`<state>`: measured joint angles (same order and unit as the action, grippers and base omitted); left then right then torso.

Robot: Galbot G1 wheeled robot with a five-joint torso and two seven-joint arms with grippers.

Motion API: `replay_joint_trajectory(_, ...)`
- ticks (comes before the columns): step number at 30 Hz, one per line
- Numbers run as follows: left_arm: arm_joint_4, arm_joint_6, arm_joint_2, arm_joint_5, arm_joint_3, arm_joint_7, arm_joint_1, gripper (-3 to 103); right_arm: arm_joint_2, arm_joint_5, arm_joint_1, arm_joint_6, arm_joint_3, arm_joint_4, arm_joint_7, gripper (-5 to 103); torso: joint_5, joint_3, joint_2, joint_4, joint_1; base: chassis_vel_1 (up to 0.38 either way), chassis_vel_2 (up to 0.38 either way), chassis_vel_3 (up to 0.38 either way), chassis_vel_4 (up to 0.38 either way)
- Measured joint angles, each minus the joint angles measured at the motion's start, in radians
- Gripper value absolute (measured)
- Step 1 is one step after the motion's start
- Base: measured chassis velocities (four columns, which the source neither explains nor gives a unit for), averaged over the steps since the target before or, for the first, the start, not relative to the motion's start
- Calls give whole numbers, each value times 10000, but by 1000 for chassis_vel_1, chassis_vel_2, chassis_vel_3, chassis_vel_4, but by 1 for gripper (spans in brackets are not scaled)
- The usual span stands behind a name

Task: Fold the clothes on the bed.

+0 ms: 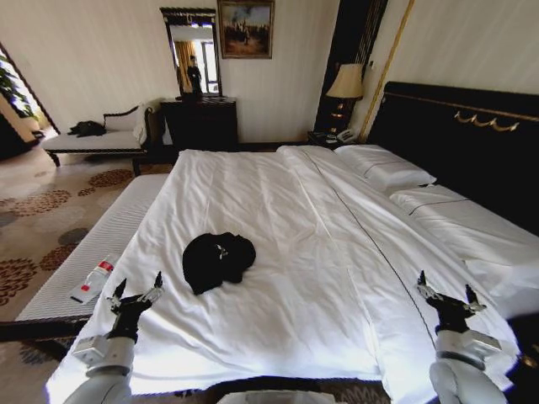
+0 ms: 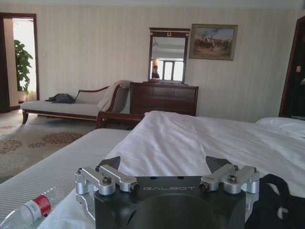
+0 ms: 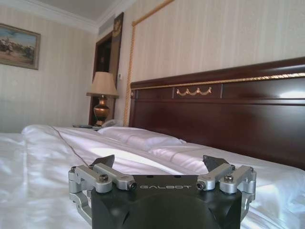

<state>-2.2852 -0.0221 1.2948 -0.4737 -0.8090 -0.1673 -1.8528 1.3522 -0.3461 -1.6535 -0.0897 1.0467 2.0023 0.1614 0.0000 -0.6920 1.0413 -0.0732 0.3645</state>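
Head view: one black T-shirt (image 1: 218,259) is seen crumpled at centre frame on the bed (image 1: 320,252), well apart from both grippers. Left gripper (image 1: 135,292) at lower left and right gripper (image 1: 448,296) at lower right are held with fingers spread.

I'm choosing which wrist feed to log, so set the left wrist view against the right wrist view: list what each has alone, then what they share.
Left wrist view alone: the open left gripper, the crumpled black soft-fabric T-shirt, a clear plastic water bottle with a red label, the white-cushioned dark-framed chaise, a dark wooden dresser and a mirror.

Right wrist view alone: the open right gripper, the tall dark headboard with gold trim, white pillows and a bedside lamp.

Shared: the large white-sheeted bed and the framed painting.
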Motion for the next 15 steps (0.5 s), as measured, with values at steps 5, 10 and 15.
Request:
replay_joint_trajectory(5,13,-4,-17,-6,-19,-3,11,100,7,91,-3,-19,-139,164,-16,100,-6,1,0,3,2,155,167,-124,-122)
replay_joint_trajectory(10,51,4,3,-12,-37,5,-46,100,115,462,-54,-170,-342,197,-81,100,-2,2,2,0,0,36,20,-28,-24)
replay_joint_trajectory(15,73,18,24,-14,-37,29,-54,100,189,824,-21,-327,-630,210,-70,100,4,0,-1,0,0,-20,-6,22,3)
